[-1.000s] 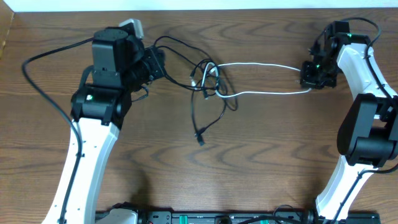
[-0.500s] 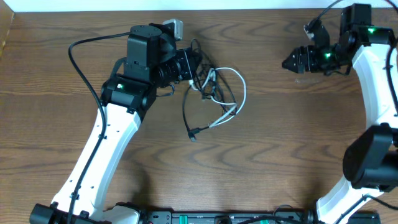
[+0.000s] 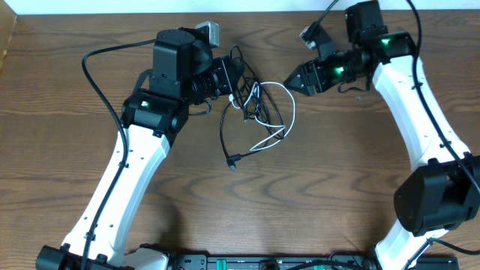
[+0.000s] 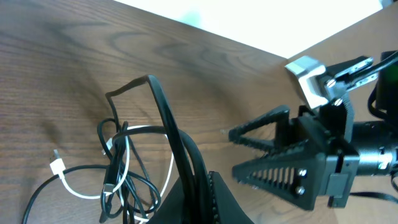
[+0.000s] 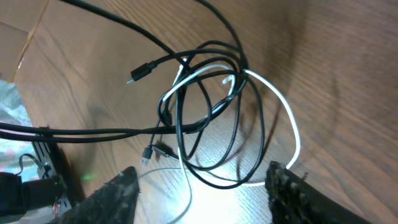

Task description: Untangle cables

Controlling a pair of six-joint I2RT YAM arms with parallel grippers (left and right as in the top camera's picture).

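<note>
Looking down from overhead, the tangle hangs above the table (image 3: 337, 172) toward 12 o'clock from its centre. The black cable (image 3: 223, 132) and white cable (image 3: 293, 112) loop through each other, and a black tail runs to 6 o'clock, ending in a small plug (image 3: 233, 162). The left claw (image 3: 234, 76) sits at the tangle's 10 o'clock, pressed together. The right claw (image 3: 289, 79) points in from 2 o'clock, near the white loop but apart from it.

From the left wrist, the black cable (image 4: 163, 112) rises from the pinched fingers toward 12 o'clock in a kinked arch, so this claw is gripping it. The white cable (image 4: 146, 129) curls at 9 o'clock with its pale plug (image 4: 56, 167) hanging above the wood. The right claw (image 4: 236, 152) faces in from 3 o'clock, spread and empty.

From the right wrist, the right claw (image 5: 200, 171) frames the knot from 6 o'clock. The white cable (image 5: 296, 134) arcs out at 3 o'clock, and the black cable (image 5: 112, 130) crosses to 9 o'clock.

Both cables look light, thin and springy, likely to drag the whole knot along and to slide through a pinch. The free white arc, clear of the crossings, seems the best place to grip.
</note>
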